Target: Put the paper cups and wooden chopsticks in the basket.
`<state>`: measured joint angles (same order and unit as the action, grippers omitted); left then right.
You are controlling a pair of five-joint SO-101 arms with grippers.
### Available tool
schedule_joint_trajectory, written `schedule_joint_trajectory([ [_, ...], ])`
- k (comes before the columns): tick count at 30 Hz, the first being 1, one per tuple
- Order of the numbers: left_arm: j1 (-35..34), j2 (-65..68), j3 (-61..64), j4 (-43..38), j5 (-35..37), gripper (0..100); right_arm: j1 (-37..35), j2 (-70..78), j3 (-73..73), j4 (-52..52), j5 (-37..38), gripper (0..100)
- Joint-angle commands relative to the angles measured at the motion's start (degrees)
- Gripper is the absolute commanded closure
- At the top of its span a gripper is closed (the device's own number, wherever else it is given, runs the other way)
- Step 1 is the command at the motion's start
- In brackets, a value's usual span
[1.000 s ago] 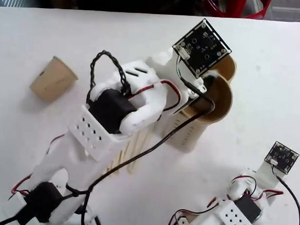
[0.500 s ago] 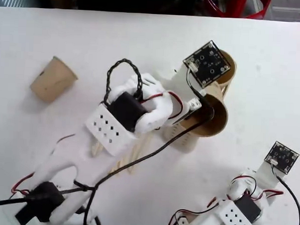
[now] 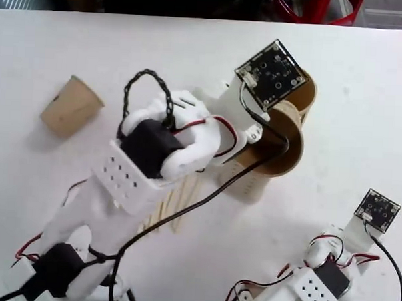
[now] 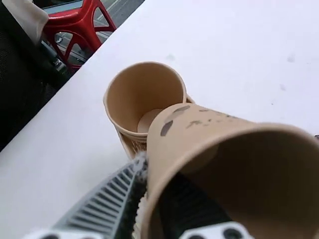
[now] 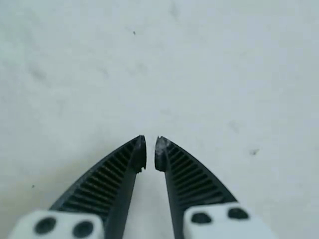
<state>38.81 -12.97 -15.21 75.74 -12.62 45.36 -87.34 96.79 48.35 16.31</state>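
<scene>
The left gripper [image 4: 149,172] has its jaws clamped on the wall of a tan paper cup [image 4: 234,159]. One ribbed jaw lies against the outside of the cup and the other is inside its mouth. This cup is tilted well over, with its open mouth towards the wrist and its base towards a second tan paper cup [image 4: 144,94]. The second cup stands upright in the basket on the white tabletop [image 3: 364,84], right of the middle and towards the far edge. From the left wrist, the held cup overlaps the rim of the upright one. Whether the two actually touch cannot be told.

A third tan paper cup [image 3: 71,106] lies on its side near the left edge of the tabletop, in the far half and well apart from the other two. Pale wooden chopsticks [image 3: 179,203] lie together on the middle of the tabletop, partly hidden under the white left arm [image 3: 147,161], which stretches from the near left corner over them.

The right gripper [image 5: 149,149] sits near the near right corner, over bare tabletop. Its dark ribbed jaws are drawn together with just a sliver of space at the tips, and they hold nothing.
</scene>
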Motion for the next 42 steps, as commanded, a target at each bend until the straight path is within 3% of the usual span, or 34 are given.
schedule_joint_trajectory([
  [1, 0.5, -1.5, -8.2, 5.6, 0.4, 98, 0.8, 0.1, 0.4, -0.7, -0.4, 95.4],
  [10, -0.7, 11.5, -8.9, 6.7, -2.0, 98, 0.8, 0.1, 0.4, -0.7, -0.4, 95.4],
  [19, -0.8, 10.1, -8.9, 7.9, -4.7, 98, 0.8, 0.1, 0.4, -0.7, -0.4, 95.4],
  [27, -1.5, 9.8, -11.2, 6.6, -5.0, 78, 0.8, 0.1, 0.4, -0.7, -0.4, 95.4],
  [34, -6.0, 10.1, -21.5, 8.3, -4.7, 78, 0.8, 0.1, 0.4, -0.7, -0.4, 95.4],
  [42, -7.5, 10.3, -21.9, 6.2, -4.6, 78, 0.8, 0.1, 0.4, -0.7, -0.4, 95.4],
])
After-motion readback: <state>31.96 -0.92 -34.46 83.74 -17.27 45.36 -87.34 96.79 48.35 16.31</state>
